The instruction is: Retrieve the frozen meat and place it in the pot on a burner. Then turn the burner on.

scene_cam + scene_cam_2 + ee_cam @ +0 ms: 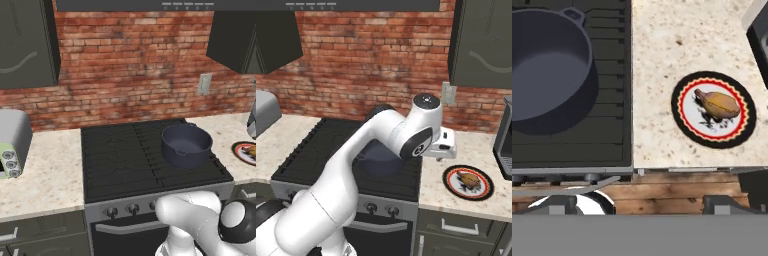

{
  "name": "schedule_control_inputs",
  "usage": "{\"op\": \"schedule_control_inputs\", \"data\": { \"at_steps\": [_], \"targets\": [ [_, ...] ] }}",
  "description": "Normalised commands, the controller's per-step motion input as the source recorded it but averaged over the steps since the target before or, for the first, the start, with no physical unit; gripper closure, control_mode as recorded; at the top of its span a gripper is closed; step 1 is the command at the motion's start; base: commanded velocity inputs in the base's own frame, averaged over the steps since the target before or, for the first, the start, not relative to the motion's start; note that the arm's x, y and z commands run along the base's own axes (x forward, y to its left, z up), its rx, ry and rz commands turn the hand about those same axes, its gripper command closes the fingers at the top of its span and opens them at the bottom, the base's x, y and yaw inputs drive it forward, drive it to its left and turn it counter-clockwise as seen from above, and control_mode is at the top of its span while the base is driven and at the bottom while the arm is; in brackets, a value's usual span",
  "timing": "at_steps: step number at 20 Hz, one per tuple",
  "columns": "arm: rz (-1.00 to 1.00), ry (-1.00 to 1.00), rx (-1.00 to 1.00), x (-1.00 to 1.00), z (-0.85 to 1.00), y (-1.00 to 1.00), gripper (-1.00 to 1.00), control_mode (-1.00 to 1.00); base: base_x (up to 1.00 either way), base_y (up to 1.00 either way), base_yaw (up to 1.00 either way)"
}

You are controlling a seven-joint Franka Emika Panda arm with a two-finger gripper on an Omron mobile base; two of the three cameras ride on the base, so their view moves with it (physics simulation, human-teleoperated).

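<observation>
The dark blue-grey pot stands on the stove's right rear burner; in the hand view the pot is at upper left, with nothing inside. The frozen meat, an orange-brown lump, lies on a red-rimmed plate on the counter to the right of the stove. From the right base the meat sits on that plate. My gripper hangs high over the counter edge between the pot and the plate. It is open, fingertips far apart, holding nothing. My arm hides part of the pot in the right base view.
Burner knobs line the stove's front panel. A toaster stands on the left counter. A dark appliance stands at the right, close to the plate. Wall cabinets hang overhead.
</observation>
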Motion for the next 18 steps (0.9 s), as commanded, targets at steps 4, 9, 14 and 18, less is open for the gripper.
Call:
{"op": "schedule_control_inputs", "data": {
  "at_steps": [4,9,14,18],
  "targets": [
    [0.19,0.01,0.00,0.33,-0.29,-0.63,-1.00,-1.00,0.00,0.00,0.00],
    [0.14,0.01,-0.03,0.08,-0.15,-0.50,-1.00,-1.00,0.00,0.00,0.00],
    [0.10,0.12,-0.07,0.13,-0.12,-0.09,-1.00,-1.00,0.00,0.00,0.00],
    [0.08,0.12,-0.09,0.19,-0.26,-0.21,-1.00,-1.00,0.00,0.00,0.00]
  ]
}}
